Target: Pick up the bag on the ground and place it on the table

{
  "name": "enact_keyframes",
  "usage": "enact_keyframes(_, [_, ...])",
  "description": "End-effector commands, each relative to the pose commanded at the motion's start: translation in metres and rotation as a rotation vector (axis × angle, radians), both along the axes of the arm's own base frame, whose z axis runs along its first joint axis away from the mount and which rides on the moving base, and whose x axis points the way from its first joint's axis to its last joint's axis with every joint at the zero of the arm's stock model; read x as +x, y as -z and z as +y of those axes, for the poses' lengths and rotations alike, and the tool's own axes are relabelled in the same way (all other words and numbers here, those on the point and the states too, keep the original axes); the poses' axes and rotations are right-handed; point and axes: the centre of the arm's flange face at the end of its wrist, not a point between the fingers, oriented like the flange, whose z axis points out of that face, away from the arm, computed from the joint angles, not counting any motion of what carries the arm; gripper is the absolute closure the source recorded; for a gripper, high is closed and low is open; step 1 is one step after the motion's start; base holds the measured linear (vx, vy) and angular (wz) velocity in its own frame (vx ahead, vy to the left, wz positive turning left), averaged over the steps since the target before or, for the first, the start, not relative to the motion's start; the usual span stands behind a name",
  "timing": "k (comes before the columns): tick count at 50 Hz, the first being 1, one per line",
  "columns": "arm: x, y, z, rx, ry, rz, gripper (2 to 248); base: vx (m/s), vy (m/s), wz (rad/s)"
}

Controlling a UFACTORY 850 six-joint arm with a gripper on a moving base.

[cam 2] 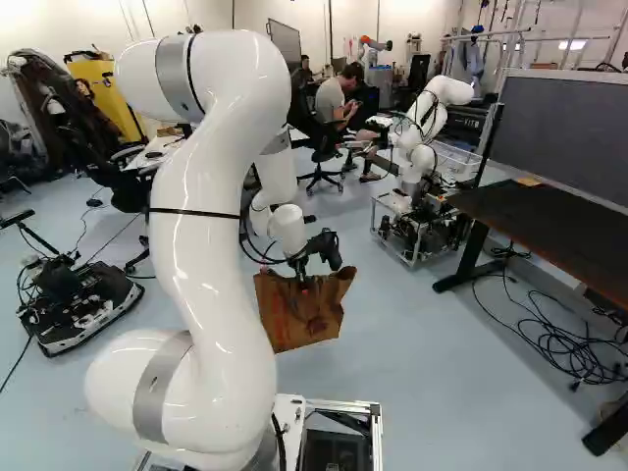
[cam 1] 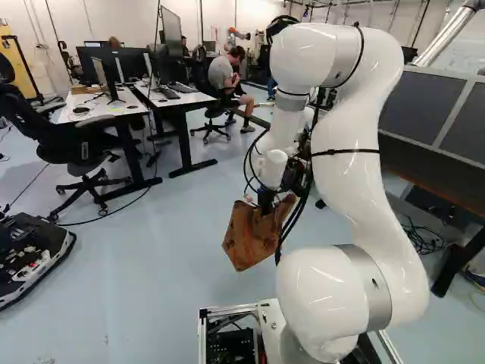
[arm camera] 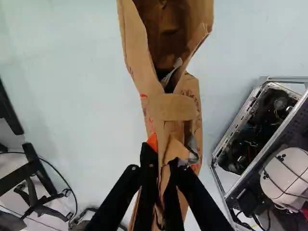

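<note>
Fingers point(cam 2: 301, 272) pinch the brown paper bag point(cam 2: 294, 319), its mouth open.

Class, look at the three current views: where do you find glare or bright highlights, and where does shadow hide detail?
Left base view: highlights on the glossy white arm. Right base view: bright streaks down the same arm, and a glaring ceiling light. Wrist view: shadow darkens the inside of the bag, and the black gripper shows little surface detail.

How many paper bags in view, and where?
1. The brown paper bag is clamped in the gripper, hanging over the floor; all three views show the same one. Others may be hidden behind the arm or furniture.
</note>
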Motion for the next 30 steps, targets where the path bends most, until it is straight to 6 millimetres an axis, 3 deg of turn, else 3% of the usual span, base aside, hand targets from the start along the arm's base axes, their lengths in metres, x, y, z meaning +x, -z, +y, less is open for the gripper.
enact_keyframes(30, [-0.007, -0.042, 0.002, 0.011, -0.004, -0.015, 229, 0.0, 0.0, 0.0])
